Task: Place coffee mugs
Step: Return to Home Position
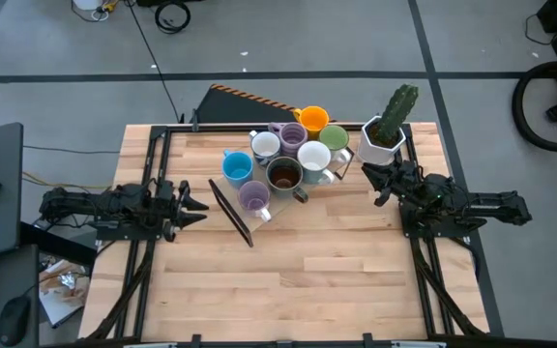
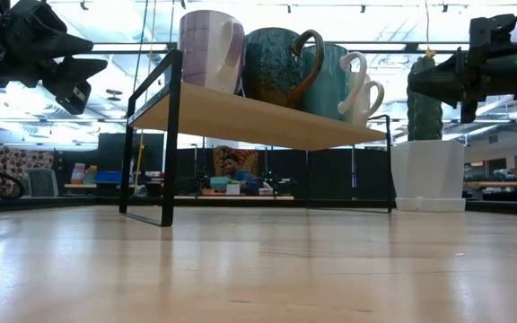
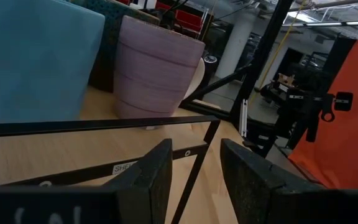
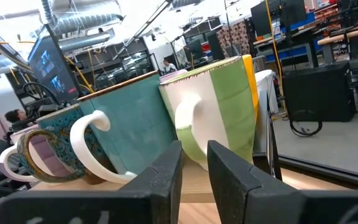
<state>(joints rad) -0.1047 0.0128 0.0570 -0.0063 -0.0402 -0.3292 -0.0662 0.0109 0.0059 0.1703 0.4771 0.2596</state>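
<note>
- Coffee mugs [image 1: 303, 155]: eight, packed rim to rim on the shelf [image 2: 249, 119], which stands at the middle of the table's [image 1: 337, 280] far edge. All of them are up off the table.
- Hazard one: the end purple mug [image 1: 253, 197] sits at the shelf's near end, close to its black frame. If the left arm swings as it pulls away, it could clip that frame, and the shock would run through every touching mug.
- Hazard two: the green-and-white mug [image 4: 216, 106] and the cactus pot [image 1: 382, 138], near the far right corner, both flank the right arm's way out. A sideways drift could knock either one.
- Left gripper [image 1: 199, 205]: level, above the table near its left edge, pointing at the shelf end; fingers apart, holding nothing.
- Right gripper [image 1: 373, 184]: level, raised, just beside the pot, facing the mugs; fingers narrowly parted, holding nothing.
</note>
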